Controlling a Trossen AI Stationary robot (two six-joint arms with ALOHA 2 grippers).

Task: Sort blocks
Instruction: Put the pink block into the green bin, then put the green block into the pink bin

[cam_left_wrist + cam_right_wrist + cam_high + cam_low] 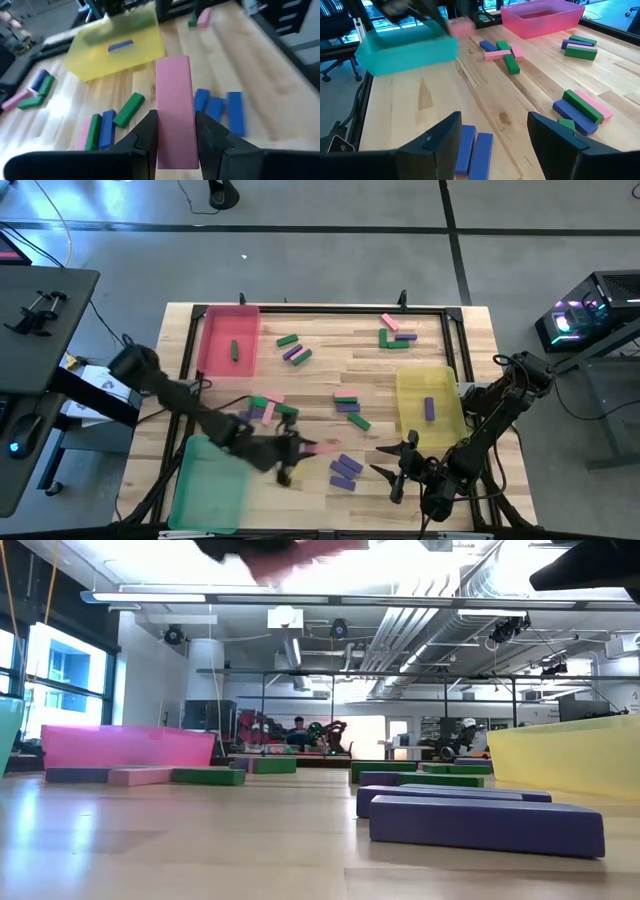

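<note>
Left hand [176,131] pinching smooth pink block [174,107]

floor [330,250]: grey concrete | ceiling ducts [440,600]: exposed | windows [60,670]: bright | desk [40,320]: dark

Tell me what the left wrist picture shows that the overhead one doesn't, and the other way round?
Only the left wrist view shows up close how the left gripper clamps the pink block between its fingers. Only the high view shows all three trays: pink tray, green tray, yellow tray, plus the right gripper waiting open. Both show the yellow tray holding one purple block.
</note>
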